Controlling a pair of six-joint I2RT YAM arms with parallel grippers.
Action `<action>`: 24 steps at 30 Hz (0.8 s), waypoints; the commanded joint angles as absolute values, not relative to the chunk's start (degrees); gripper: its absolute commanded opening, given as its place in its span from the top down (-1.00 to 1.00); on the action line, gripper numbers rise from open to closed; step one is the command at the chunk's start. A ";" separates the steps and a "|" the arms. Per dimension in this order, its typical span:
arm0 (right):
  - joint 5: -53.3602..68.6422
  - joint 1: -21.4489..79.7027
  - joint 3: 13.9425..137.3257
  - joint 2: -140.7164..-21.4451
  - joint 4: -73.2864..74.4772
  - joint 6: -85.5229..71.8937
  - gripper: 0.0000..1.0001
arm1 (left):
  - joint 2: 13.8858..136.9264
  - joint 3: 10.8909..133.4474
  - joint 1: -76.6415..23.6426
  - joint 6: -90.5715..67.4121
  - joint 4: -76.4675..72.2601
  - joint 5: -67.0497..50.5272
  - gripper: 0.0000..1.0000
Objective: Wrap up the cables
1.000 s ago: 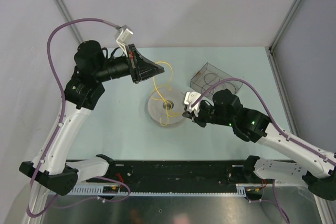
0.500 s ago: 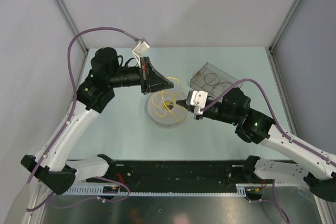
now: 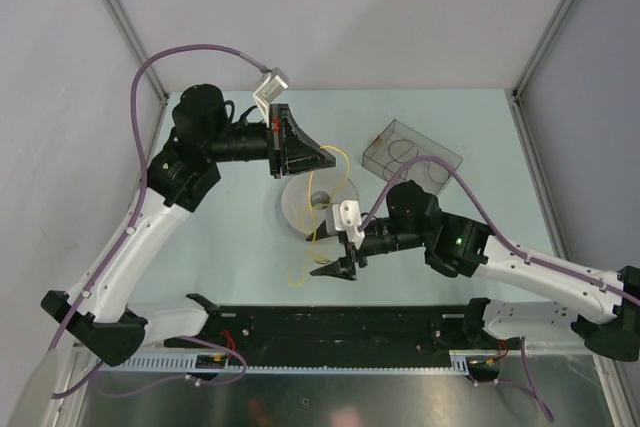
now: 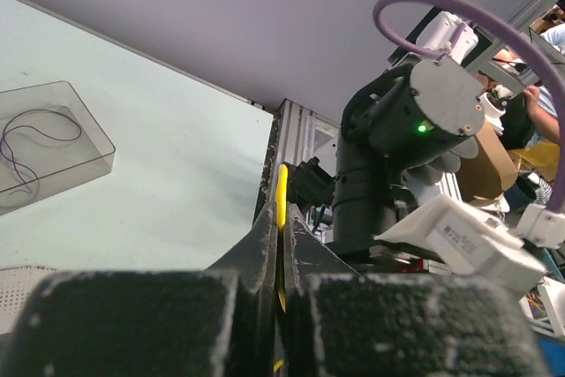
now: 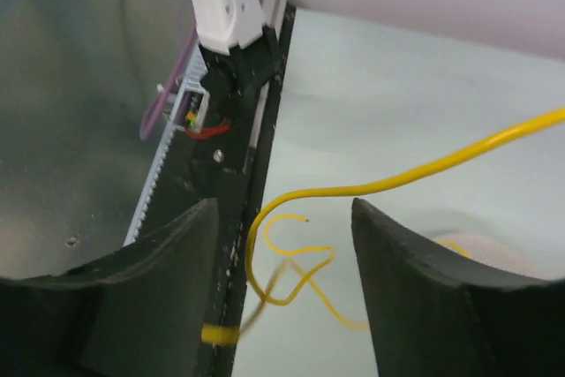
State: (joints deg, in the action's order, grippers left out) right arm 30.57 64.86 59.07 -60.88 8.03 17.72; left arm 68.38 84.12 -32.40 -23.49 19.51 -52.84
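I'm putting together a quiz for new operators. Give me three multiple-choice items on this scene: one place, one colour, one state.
1. Seen from above, the clear box sits where from the white spool? A up-right; B down-left; C on it.
2. The cable is which colour? A red; B yellow; C green.
3. The right hand is? A open; B shut on the cable; C shut on the box.
Answers: A, the box lies up-right of the spool. B, the wire shows yellow in every view. A, its fingers stand well apart.
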 commanded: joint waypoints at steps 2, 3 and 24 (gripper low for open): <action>28.82 61.51 62.01 -59.57 15.33 16.39 -0.48 | 66.66 86.80 -32.69 -20.22 17.39 -53.77 1.00; 28.39 60.24 61.98 -59.14 16.01 16.59 -0.50 | 66.55 87.04 -32.69 -19.82 17.40 -53.60 1.00; 34.27 56.97 58.16 -60.55 28.29 23.77 -0.17 | 71.06 99.66 -31.24 -18.14 16.71 -46.98 1.00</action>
